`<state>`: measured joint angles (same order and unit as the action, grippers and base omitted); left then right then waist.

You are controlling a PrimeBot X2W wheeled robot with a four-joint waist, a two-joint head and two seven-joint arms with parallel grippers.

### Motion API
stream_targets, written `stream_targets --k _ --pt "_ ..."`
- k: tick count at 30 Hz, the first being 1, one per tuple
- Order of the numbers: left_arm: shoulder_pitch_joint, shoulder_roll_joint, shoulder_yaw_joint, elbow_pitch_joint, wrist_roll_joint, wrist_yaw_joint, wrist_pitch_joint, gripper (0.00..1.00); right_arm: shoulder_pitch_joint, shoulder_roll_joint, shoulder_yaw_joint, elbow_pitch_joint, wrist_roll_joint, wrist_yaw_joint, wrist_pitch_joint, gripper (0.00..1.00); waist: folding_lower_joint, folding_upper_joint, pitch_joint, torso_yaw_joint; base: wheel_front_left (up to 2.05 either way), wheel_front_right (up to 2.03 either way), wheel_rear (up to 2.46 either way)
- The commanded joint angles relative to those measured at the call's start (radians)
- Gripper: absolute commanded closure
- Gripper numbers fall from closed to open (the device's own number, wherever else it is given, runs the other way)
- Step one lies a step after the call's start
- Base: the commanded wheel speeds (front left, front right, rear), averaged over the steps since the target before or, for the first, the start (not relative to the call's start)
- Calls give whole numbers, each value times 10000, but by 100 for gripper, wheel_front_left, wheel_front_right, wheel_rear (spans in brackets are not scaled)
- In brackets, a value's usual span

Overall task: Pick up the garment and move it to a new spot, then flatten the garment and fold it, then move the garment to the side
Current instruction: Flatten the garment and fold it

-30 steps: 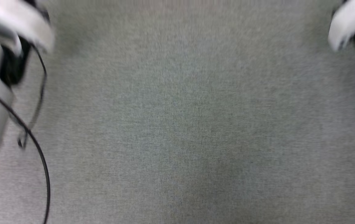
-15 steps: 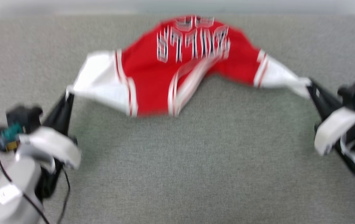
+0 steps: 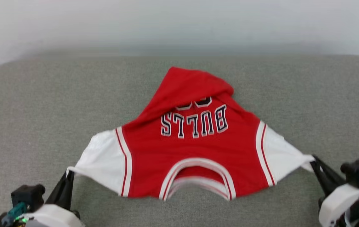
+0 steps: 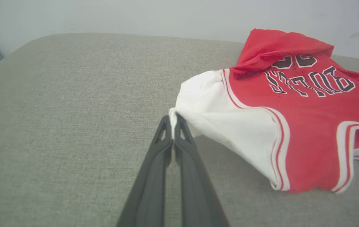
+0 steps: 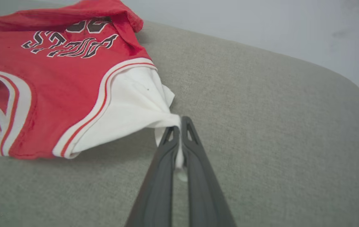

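Garment (image 3: 195,151) spans left to right, collar (image 3: 198,163) nearest.

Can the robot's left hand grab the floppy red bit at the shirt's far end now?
Probably not yet: the left gripper is shut on the garment by a white sleeve, so it must let go first.

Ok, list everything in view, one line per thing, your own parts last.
garment: one, red with white sleeves and black BULLS print, print up in the middle of the cushioned surface, far hem folded over the number.
cushioned surface: one, grey fabric, under the garment.
wall: one, pale, behind the surface.
left gripper: one, dark, lower left of the head view, jaws shut on one white sleeve tip.
right gripper: one, dark, lower right, jaws shut on the other sleeve tip.
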<state>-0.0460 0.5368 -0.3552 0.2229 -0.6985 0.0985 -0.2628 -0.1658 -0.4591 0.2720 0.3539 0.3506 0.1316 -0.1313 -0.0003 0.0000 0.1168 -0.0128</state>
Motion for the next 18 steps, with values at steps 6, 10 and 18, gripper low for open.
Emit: stream_targets --k 6,10,18 --pt "1120 -56 278 -430 60 261 -28 100 1830 470 -1188 -983 -223 -18 317 100 3 0 -533 84 0 0 0" --pt "1761 -189 419 -641 -14 363 -28 100 2825 771 -1716 -1604 -382 -18 532 100 3 0 -762 100 0 0 0" --pt "2484 -341 754 -989 110 511 -28 100 3874 1269 -2584 -2751 -703 -18 749 100 3 0 -989 149 0 0 0"
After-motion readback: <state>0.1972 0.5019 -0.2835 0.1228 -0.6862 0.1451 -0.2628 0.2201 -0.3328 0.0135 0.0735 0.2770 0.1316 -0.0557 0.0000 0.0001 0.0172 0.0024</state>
